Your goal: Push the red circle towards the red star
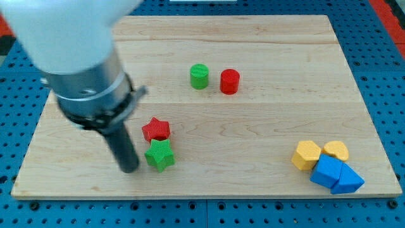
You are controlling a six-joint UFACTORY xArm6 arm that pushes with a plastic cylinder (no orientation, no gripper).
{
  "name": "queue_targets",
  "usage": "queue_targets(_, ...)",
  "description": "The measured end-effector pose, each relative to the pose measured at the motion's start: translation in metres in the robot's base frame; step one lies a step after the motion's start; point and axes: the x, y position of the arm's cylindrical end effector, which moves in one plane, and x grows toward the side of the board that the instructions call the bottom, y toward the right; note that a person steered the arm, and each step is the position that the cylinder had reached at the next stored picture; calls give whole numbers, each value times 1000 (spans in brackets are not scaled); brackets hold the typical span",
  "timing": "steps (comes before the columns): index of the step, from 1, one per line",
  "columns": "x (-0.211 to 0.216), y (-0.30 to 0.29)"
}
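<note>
The red circle (pixel 230 82) stands on the wooden board above its middle, close beside a green circle (pixel 199 76) on its left. The red star (pixel 156 130) lies lower and to the left, touching a green star (pixel 159 155) just below it. My tip (pixel 129 169) is down on the board just left of the green star, below and left of the red star, far from the red circle.
Two yellow blocks (pixel 307 155) (pixel 336 151) and two blue blocks (pixel 326 170) (pixel 347 180) cluster at the view's lower right. The wooden board (pixel 266 38) lies on a blue pegboard. The arm's bulky body (pixel 76 57) covers the upper left.
</note>
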Motion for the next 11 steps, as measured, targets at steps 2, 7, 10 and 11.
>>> queue_targets(2, 3, 34)
queue_targets(7, -136, 203)
queue_targets(10, -172, 116)
queue_targets(11, -140, 77)
